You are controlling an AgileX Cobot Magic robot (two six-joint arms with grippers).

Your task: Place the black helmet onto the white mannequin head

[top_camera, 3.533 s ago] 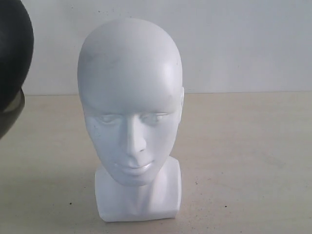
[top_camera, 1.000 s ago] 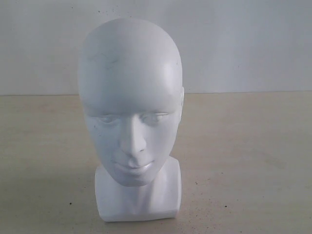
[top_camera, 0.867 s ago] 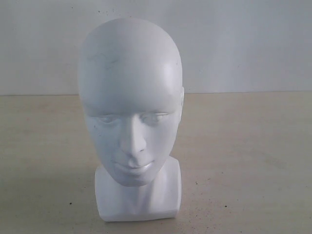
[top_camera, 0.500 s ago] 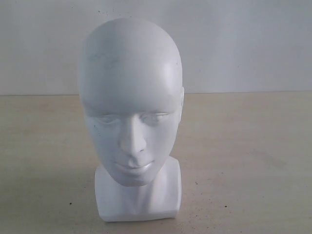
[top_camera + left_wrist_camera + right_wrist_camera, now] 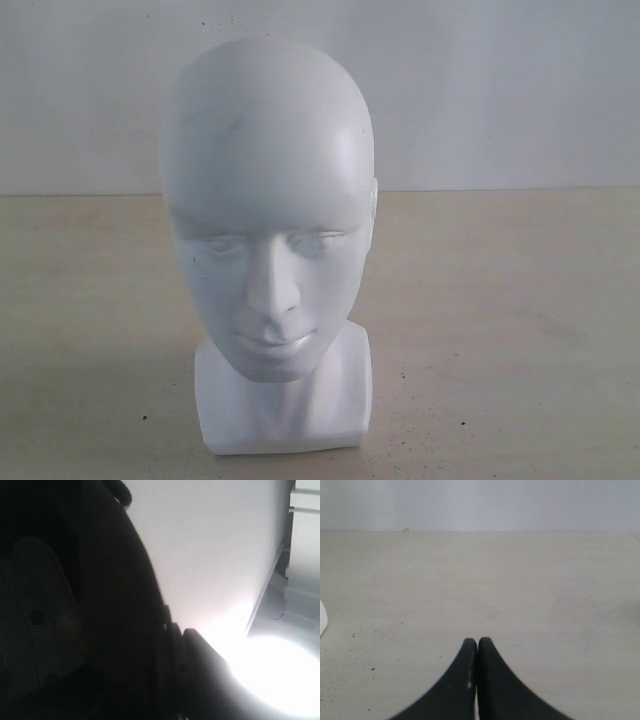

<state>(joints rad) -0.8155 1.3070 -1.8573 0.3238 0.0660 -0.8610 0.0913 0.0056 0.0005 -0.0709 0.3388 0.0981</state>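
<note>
Helmet [image 5: 107,590] sits right against your left wrist camera, mesh lining [image 5: 35,610] showing; out of exterior view. Left gripper: too dark to tell. Expect a stiff, bulky, slick shell: hold the rim. Head [image 5: 268,200] upright, middle of tabletop [image 5: 500,300]; narrow base, probably tippy. Right gripper [image 5: 478,647] fingers pressed together, empty. Nothing else blocks.

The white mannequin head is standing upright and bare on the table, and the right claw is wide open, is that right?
No: the right claw is shut, its fingertips pressed together, as the right wrist view shows. The white mannequin head does stand upright and bare on the table.
</note>
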